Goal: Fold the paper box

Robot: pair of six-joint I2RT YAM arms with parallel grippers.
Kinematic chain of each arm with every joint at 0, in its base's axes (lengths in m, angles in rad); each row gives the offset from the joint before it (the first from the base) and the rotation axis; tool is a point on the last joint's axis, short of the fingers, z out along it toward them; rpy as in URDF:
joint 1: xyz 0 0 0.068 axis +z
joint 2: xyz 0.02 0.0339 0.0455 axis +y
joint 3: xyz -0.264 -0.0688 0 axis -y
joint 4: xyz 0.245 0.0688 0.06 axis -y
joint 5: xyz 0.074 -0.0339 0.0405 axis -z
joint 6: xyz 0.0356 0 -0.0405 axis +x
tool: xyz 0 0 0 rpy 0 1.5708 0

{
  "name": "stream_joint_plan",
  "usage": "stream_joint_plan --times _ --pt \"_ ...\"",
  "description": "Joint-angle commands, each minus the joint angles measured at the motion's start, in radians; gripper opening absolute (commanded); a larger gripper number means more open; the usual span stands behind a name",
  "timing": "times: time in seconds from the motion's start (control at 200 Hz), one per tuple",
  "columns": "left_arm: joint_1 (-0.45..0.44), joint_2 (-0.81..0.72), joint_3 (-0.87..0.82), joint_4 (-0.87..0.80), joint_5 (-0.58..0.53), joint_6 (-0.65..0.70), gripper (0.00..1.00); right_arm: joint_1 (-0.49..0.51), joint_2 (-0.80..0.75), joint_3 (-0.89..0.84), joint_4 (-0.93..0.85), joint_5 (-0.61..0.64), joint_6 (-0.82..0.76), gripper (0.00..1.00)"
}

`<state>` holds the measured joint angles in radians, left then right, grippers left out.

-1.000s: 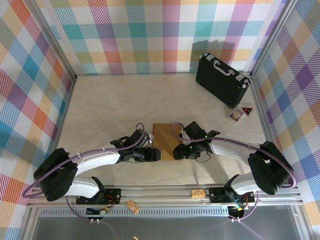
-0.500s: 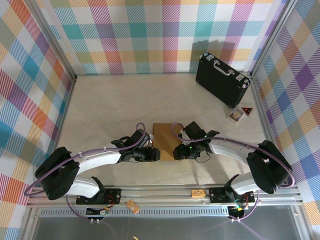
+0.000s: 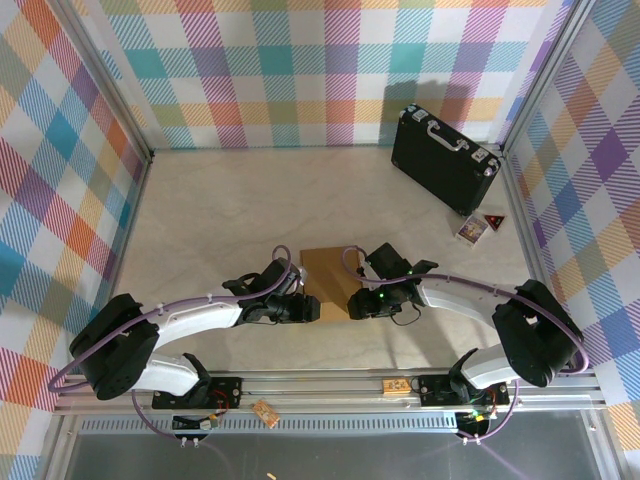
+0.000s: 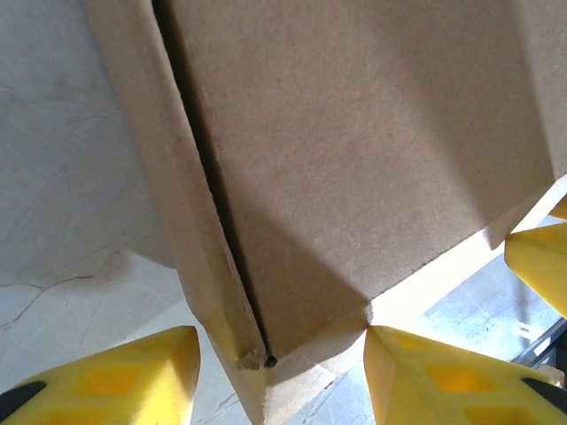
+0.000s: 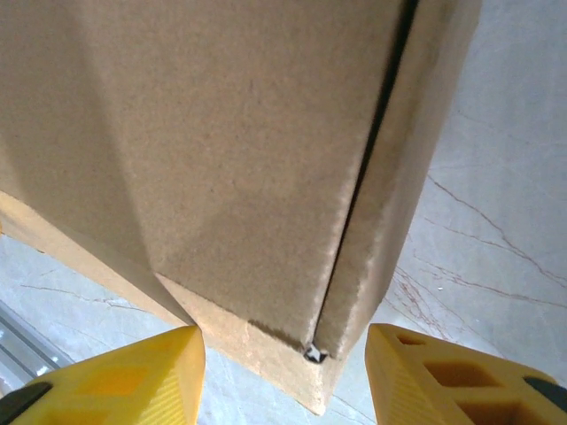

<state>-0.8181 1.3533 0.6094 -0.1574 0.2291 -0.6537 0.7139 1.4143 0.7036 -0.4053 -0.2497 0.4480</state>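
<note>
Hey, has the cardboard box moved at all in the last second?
Yes, slightly. The paper box lies slightly farther from the black case at the back right than before.

A black hard case (image 3: 445, 160) with silver trim sits at 2 o'clock on the pale marbled table (image 3: 220, 210), near the plaid wall (image 3: 300, 70). Just beside it, toward 3 o'clock, lie a small card pack (image 3: 471, 229) and a red-and-black triangle (image 3: 494, 221).
</note>
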Motion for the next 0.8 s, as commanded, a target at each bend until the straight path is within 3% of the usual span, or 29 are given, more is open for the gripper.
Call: stream_joint_plan --times 0.0,0.795 --pt "-0.016 -0.004 0.012 -0.021 -0.019 0.022 0.53 0.006 -0.035 0.012 -0.047 0.046 -0.030 0.51" --pt "-0.016 0.017 0.019 -0.038 -0.017 0.037 0.52 0.005 0.022 -0.011 0.041 0.063 -0.112 0.49"
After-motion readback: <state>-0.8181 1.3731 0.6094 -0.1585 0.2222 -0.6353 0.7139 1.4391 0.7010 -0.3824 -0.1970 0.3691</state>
